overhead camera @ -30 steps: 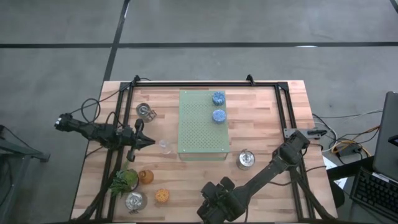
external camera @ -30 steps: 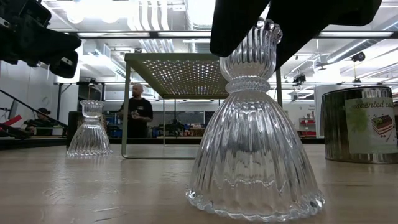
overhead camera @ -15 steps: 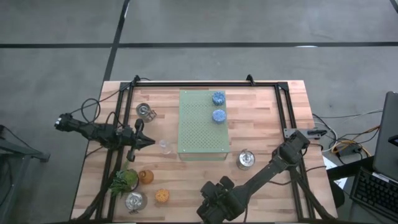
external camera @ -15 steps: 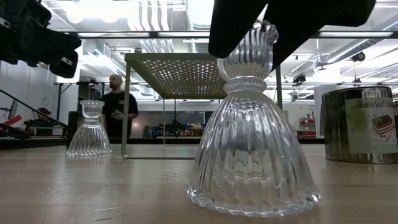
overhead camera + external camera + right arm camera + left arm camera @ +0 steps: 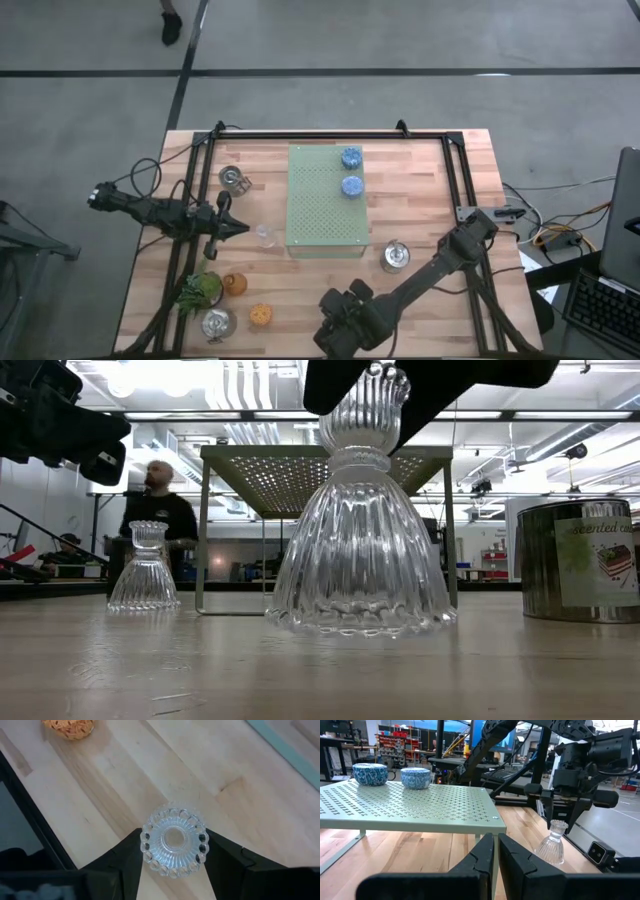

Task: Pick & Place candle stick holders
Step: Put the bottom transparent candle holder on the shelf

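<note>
A wooden tabletop (image 5: 420, 170) is carrying a pale green perforated board (image 5: 325, 215) raised on legs, with two blue candle holders (image 5: 351, 172) sitting side by side on its far end. The right gripper (image 5: 172, 851) is reaching over the near edge of the tabletop, and its fingers (image 5: 127, 857) are pinching the ribbed neck of a clear glass candle holder (image 5: 360, 525), one finger on each side. In the low view this bell-shaped holder is hanging slightly tilted, with its scalloped base lifted just off the wood. A second clear glass candle holder (image 5: 144, 568) is standing upright on the tabletop just beside the left edge of the board. The left gripper (image 5: 232, 228) is hovering near that second holder with its fingers pressed together and holding nothing. A silver candle holder (image 5: 394, 257) is standing to the right of the board, another (image 5: 232, 179) to its left, and a third (image 5: 216, 323) at the near left corner beside an orange one (image 5: 260, 316), an amber one (image 5: 235, 285) and a green plant sprig (image 5: 198, 291). A person (image 5: 158, 525) is standing in the room behind.
</note>
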